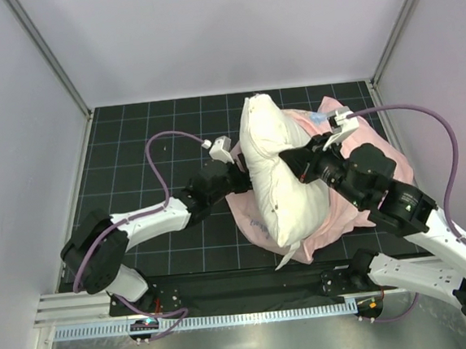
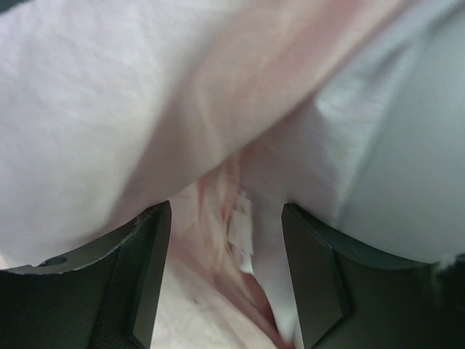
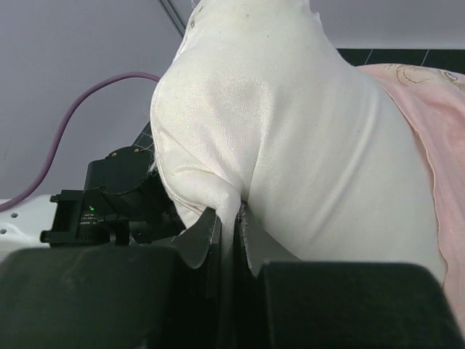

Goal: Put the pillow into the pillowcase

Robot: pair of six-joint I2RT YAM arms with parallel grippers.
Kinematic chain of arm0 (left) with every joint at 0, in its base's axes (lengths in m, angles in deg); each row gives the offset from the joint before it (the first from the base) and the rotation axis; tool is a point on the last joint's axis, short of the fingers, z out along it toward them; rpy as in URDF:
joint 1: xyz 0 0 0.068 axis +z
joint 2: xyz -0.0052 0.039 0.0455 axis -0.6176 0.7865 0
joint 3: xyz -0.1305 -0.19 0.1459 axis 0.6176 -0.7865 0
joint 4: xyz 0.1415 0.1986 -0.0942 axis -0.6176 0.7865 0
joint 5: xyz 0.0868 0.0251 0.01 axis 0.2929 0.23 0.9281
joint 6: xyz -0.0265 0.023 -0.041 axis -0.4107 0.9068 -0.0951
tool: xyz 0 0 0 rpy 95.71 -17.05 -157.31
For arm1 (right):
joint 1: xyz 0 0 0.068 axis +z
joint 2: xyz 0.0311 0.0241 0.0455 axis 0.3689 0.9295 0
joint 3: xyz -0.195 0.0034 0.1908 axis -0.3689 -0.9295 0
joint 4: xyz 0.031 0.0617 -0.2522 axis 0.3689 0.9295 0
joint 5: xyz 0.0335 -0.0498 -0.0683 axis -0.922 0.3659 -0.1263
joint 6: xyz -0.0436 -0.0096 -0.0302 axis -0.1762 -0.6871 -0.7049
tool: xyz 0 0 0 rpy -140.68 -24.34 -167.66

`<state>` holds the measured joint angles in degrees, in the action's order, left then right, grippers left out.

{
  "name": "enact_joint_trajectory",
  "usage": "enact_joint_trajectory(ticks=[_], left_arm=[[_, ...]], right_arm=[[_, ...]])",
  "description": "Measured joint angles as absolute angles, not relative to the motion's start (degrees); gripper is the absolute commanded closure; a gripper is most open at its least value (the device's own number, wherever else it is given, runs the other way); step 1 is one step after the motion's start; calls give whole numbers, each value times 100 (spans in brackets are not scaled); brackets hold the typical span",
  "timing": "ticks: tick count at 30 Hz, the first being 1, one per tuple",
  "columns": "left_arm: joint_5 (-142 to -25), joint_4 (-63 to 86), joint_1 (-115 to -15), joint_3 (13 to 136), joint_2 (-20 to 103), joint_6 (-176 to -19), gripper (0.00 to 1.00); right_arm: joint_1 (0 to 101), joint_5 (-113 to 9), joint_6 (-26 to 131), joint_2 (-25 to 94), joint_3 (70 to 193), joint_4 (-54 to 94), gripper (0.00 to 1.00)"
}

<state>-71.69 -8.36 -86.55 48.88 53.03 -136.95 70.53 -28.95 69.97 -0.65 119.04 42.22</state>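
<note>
Pinching a fold of the pillow [image 3: 290,145], clamped the right end effector [image 3: 232,222] tight on the white fabric. Set the left end effector [image 2: 227,276] at the pillow's left side with jaws apart, gripping nothing, pink and white cloth bunched loose in the gap. Found the pillow propped mid-way across the dark gridded surface [image 1: 131,134], lying over the pillowcase [image 1: 339,222], white top bare, pink fabric crumpled beneath and to the right.

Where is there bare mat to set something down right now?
Bare mat lies in the far left corner, beyond the left arm, plus a near patch between that arm and the pillowcase. Centre and right are crowded: pillow, pillowcase, right arm.
</note>
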Motion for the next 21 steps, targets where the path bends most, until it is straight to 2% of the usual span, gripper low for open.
enact_joint_trajectory(ticks=[8,11,12,14,15,17,18,21], left_arm=[[-7171,-862,-8707,5358,6020,-13813,35],[-7163,-759,-8775,5763,6376,-13830,47],[-7160,-738,-8810,5935,6509,-13835,58],[-7150,-731,-8873,6206,6719,-13841,71],[-7152,-731,-8884,6279,6778,-13819,84],[-7134,-722,-8915,6335,6824,-13830,95],[-7123,-689,-8917,6335,6815,-13808,100],[-7001,-383,-8919,6292,6671,-13679,100]], right_arm=[[7053,-2794,7025,-428,12186,4635,96],[7053,-2775,7053,-576,12225,4748,96],[7053,-2764,7069,-629,12225,4783,96],[7053,-2709,7104,-707,12232,4851,96],[7053,-2681,7115,-738,12240,4869,96],[7053,-2609,7121,-747,12249,4888,96],[7053,-2578,7121,-762,12251,4899,96],[7053,-2390,7097,-760,12256,4978,96]])
